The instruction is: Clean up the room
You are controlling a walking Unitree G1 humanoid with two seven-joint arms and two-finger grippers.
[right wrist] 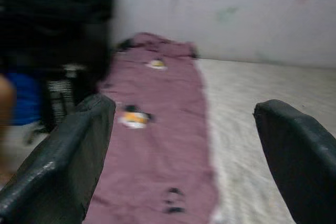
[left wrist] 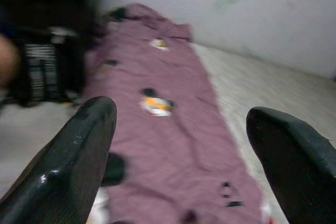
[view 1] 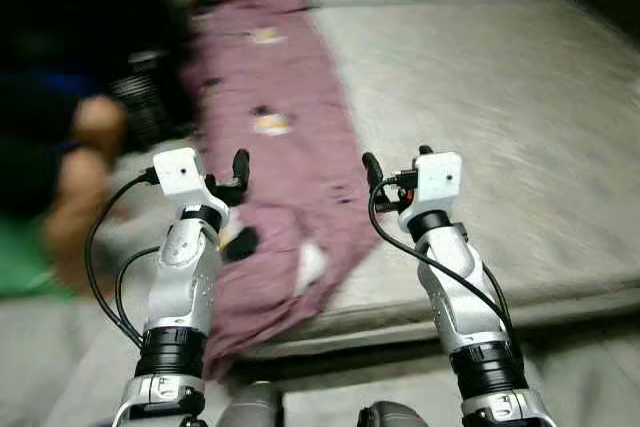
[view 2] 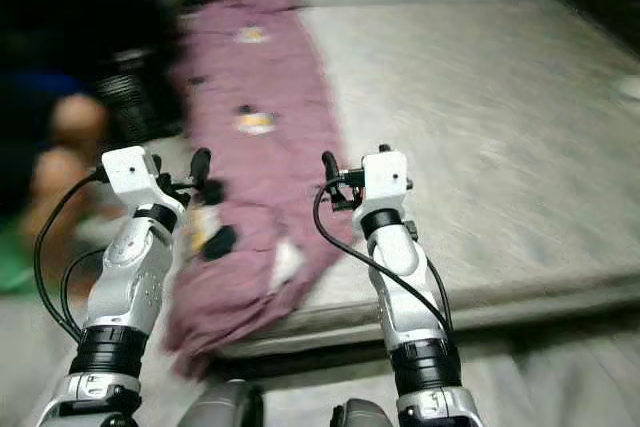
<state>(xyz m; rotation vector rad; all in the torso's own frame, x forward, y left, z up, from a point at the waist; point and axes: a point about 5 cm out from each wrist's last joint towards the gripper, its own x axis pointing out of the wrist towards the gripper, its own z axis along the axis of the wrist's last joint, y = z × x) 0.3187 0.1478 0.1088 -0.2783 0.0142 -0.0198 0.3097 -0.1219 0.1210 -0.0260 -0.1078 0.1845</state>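
Both silver arms rise from the bottom of the head views. Left hand [view 1: 238,169] and right hand [view 1: 372,169] are raised level before the bed [view 1: 520,147], fingers spread wide and holding nothing.

The mauve blanket [view 1: 280,147] lies stretched lengthwise along the mattress's left side, its near end draping over the front edge between the two hands. It is thin, creased cloth with small printed patches and dark marks. Blur limits further detail.

A person [view 1: 80,147] sits just beside the bed at left.

Judgement: the step in hand is a turn of the base, arms held still. Each hand should pinch a bunched fold at the hanging end, well clear of the person, then lift evenly.
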